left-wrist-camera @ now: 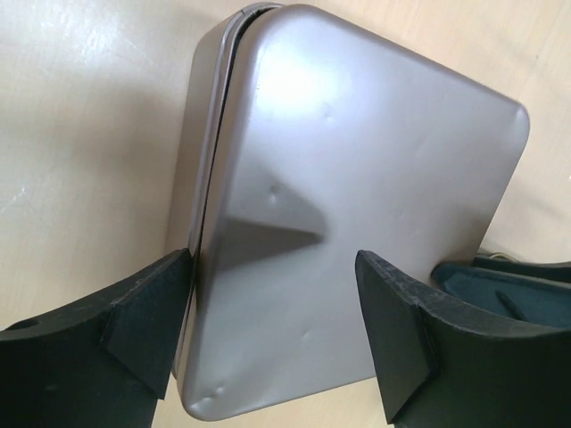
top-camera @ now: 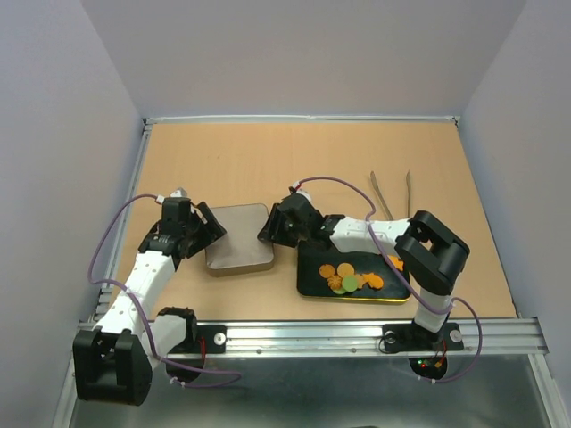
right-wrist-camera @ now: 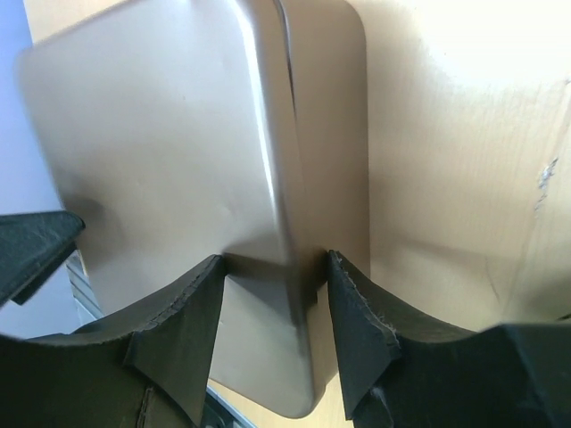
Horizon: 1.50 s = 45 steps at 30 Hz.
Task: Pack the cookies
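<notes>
From my remote seat, starting at the left: my left pincer (top-camera: 207,225) sits at the left end of the metal tin (top-camera: 239,237), fingers spread. In its wrist view one finger (left-wrist-camera: 147,312) touches the side wall by the lid seam and the other (left-wrist-camera: 397,330) lies over the lid, so it straddles the edge without clamping.

The tin rests flat on the tabletop (top-camera: 268,160) between the two arms, lid up; whether that lid has been off I can't judge.

My right pincer (top-camera: 272,230) meets the tin's right end, jaws part-open astride the lid's rim, one finger (right-wrist-camera: 183,312) on the lid side. I can't tell if it truly grips.

Farther right, the cookies (top-camera: 350,278) lie on the black tray (top-camera: 312,267), just beside the tin and nearest the right arm.
</notes>
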### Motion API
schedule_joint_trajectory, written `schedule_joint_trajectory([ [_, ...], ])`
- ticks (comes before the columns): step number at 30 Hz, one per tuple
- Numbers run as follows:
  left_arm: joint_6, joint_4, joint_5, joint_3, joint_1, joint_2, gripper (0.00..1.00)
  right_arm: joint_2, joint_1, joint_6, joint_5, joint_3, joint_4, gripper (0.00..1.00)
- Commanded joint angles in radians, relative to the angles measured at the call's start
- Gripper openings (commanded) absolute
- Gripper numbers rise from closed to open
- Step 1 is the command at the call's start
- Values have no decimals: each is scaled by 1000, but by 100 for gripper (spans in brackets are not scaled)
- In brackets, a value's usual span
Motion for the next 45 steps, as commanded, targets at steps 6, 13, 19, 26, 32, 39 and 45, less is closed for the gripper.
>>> schedule_joint_trajectory([
  [6,-26,33,28,60,18,-7,72,-32,53,8,-64,67,28,55],
  [13,12,-24,-84,123,67,32,85,-9,53,-11,-84,102,-2,55],
  [19,67,-47,-151,176,82,52,89,13,53,-23,-93,134,-18,55],
  [26,121,-59,-205,202,130,82,90,51,53,-29,-118,166,-27,55],
  [32,156,1,-64,144,231,136,89,54,53,-29,-119,160,-35,55],
  [39,144,30,20,126,248,178,81,28,53,-28,-116,110,-44,54],
  [45,141,31,33,123,248,148,79,-12,65,-11,-101,31,-44,19],
])
